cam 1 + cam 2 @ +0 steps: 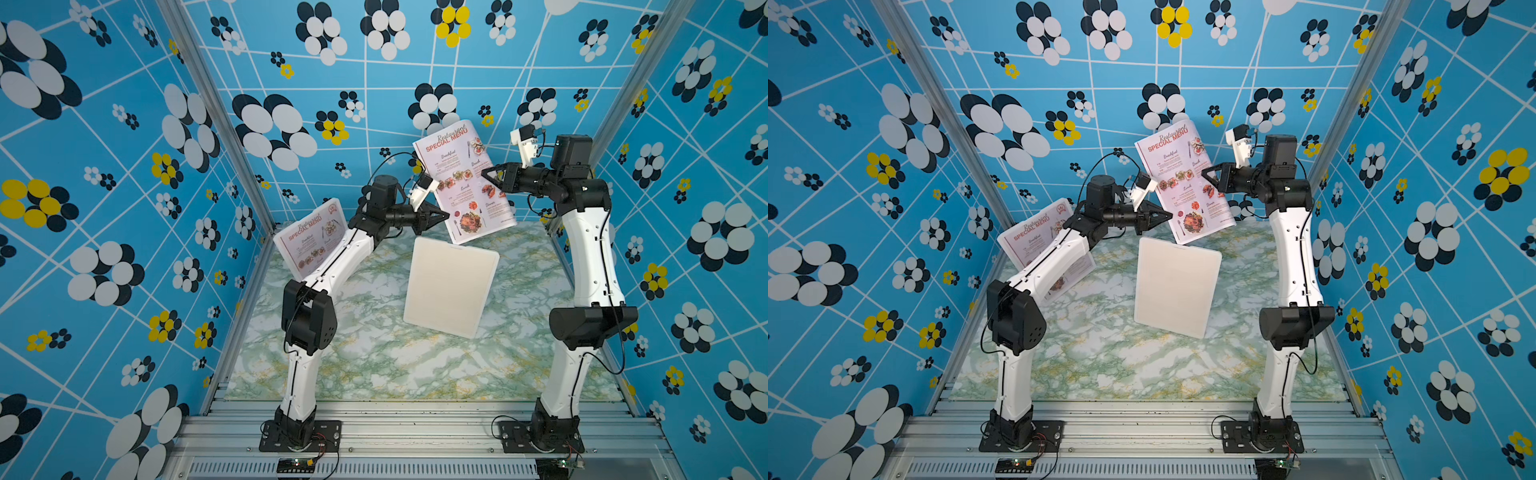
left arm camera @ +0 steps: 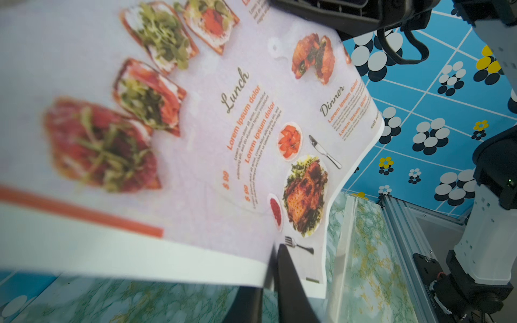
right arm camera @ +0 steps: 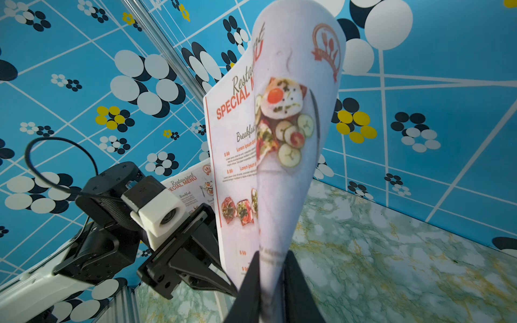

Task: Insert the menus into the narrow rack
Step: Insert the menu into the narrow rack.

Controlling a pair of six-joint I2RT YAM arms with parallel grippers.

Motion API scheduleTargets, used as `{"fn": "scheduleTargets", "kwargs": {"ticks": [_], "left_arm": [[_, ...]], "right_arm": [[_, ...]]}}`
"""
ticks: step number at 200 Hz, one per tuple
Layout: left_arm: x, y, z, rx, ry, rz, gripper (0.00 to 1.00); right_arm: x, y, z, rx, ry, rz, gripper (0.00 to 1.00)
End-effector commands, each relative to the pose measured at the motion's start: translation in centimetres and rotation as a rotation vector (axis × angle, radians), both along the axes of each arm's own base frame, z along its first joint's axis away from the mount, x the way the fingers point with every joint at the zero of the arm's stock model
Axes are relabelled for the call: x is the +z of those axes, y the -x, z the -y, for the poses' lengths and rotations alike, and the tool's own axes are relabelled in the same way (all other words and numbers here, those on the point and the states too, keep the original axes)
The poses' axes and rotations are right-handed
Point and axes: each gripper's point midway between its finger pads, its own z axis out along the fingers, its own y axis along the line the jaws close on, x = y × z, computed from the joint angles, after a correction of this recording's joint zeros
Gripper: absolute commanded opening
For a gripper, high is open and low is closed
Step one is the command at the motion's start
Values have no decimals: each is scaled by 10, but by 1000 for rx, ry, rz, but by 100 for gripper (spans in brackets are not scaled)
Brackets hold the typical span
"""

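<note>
The first insertion is in hand. A thin glossy pale-pink menu sheet headed "Restaurant SPECIAL MENU" in red [image 1: 463,178] hangs upright and tilted in the air. Both arms hold it over the cream-white flat narrow rack [image 1: 451,291], which stands mid-counter.

The left fingers [image 1: 445,215] are closed on the long edge nearest them, low down by the bottom corner. The right fingers [image 1: 485,172] are part open around the opposite long edge, higher up. In both top views the sheet's bottom corner sits right at the rack's top edge; whether it touches cannot be told.

The next move, I judge, is to close the right fingers on the sheet and then open the left. The sheet must be kept taut, since the right wrist view shows it curling around the grip.

The second pale-pink menu sheet [image 1: 309,237] leans at the left wall on the green-veined marble-look counter [image 1: 374,353]. It is partly behind the left arm and well apart from the rack.
</note>
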Motion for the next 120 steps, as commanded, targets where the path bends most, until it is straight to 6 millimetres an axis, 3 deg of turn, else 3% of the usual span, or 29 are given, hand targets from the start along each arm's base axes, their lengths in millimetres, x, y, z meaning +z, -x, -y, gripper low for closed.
{"fn": "scheduleTargets", "kwargs": {"ticks": [1, 120], "left_arm": [[25, 11, -10, -13, 19, 49, 15], [18, 16, -16, -3, 9, 33, 14]], "right_arm": [[12, 7, -9, 28, -17, 22, 18], [6, 8, -15, 35, -6, 2, 18]]}}
